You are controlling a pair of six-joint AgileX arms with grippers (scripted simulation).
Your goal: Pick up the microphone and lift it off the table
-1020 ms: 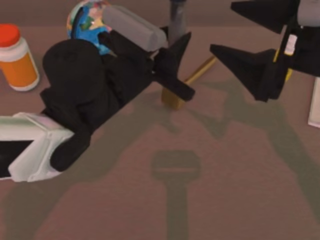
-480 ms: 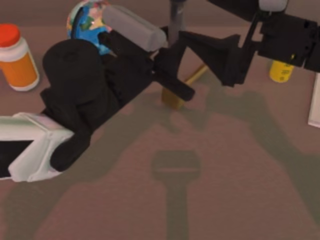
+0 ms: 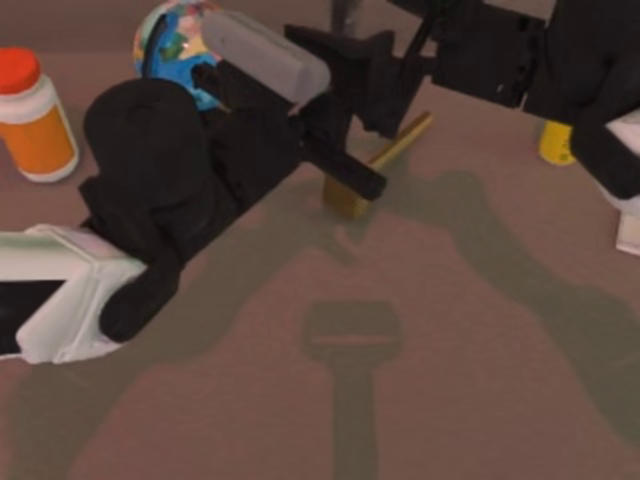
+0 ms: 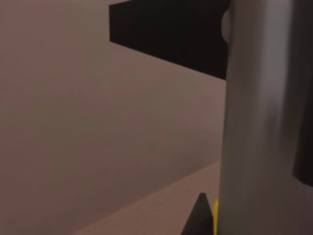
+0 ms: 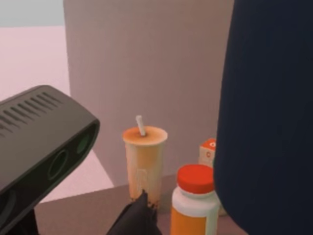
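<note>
The microphone stands upright. Only a bit of its grey handle (image 3: 345,12) shows at the top view's far edge. That handle (image 4: 264,122) fills the left wrist view, close against my left fingertip (image 4: 200,215). My left gripper (image 3: 365,135) is shut on the microphone's handle. My right gripper (image 3: 345,80) is open, its fingers reaching across the handle from the right, just above the left gripper. The dark blue foam head (image 5: 269,112) looms beside my right fingertip (image 5: 139,215). The microphone's lower end is hidden. The brownish-mauve table (image 3: 450,350) lies below.
A gold hammer (image 3: 395,145) lies under the grippers. A globe (image 3: 170,40) and an orange bottle with a red cap (image 3: 30,115) sit at the far left. A yellow bottle (image 3: 557,145) and a white object (image 3: 630,230) are at the right. A cup with a straw (image 5: 144,161) stands farther off.
My right gripper has swung left from the far right corner to the microphone, still open. The left arm and the microphone have stayed put.
</note>
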